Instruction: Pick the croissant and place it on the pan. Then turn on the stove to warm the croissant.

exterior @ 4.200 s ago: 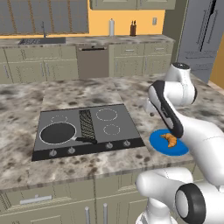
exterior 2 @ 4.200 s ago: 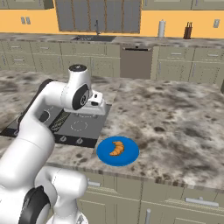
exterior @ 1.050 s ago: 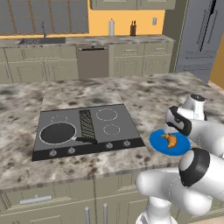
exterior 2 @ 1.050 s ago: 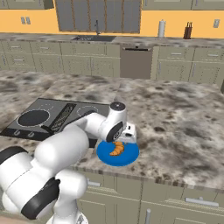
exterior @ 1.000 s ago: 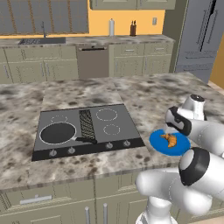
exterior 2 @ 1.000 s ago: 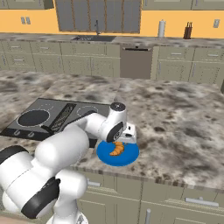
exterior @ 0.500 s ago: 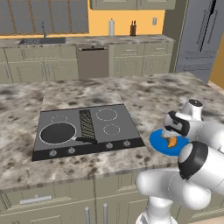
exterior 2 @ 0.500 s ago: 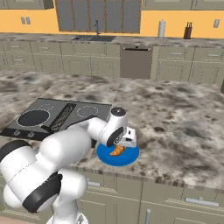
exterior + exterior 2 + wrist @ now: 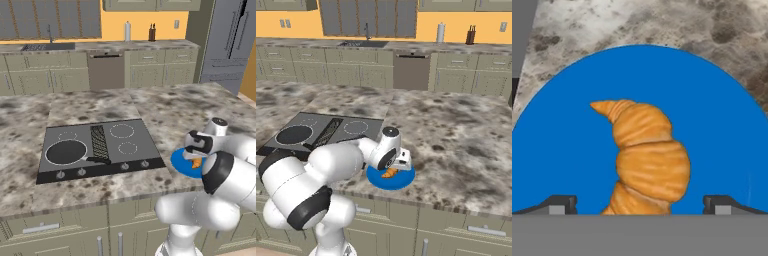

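Fingers (image 9: 562, 204) spread wide, one tip at each side of the croissant (image 9: 646, 160), not touching it; it lies on the blue plate (image 9: 722, 125) in my hand view. From the left base view, the pan (image 9: 66, 152) sits on the stove (image 9: 135, 150), at nine o'clock from my gripper (image 9: 196, 156).

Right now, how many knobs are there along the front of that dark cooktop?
4 small round knobs, in a row on the flat dark-grey cooktop's front strip: two at the left, below the round black frying pan, two right. None look hidden.
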Motion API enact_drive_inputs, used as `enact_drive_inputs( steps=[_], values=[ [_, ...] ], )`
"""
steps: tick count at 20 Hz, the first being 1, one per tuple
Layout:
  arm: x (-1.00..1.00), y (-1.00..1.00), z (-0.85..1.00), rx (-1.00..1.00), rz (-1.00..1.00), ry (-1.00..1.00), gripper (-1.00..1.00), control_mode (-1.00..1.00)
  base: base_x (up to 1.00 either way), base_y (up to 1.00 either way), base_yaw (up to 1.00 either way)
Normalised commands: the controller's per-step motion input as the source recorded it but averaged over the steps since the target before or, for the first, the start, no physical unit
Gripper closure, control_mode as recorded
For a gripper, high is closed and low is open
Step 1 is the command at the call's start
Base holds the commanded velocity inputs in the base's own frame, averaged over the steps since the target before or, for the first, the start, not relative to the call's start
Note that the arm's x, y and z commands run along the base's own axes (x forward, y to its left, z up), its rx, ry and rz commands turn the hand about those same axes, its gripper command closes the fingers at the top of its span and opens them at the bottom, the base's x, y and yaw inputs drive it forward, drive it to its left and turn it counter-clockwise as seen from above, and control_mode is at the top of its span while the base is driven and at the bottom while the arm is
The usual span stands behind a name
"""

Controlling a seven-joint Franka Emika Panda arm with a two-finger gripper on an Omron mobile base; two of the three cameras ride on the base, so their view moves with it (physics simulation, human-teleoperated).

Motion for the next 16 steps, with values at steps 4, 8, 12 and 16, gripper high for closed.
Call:
enact_drive_inputs(
  steps=[4,8,12,16],
  values=[
    [0.17,0.00,-0.14,0.00,0.00,0.00,-1.00,-1.00,0.00,0.00,0.00],
    [0.16,0.00,-0.18,0.00,0.00,0.00,-1.00,-1.00,0.00,0.00,0.00],
    [0.12,0.00,-0.19,0.00,0.00,0.00,-1.00,-1.00,0.00,0.00,0.00],
    [0.05,0.00,-0.26,0.00,0.00,0.02,1.00,-1.00,0.00,0.00,0.00]
  ],
)
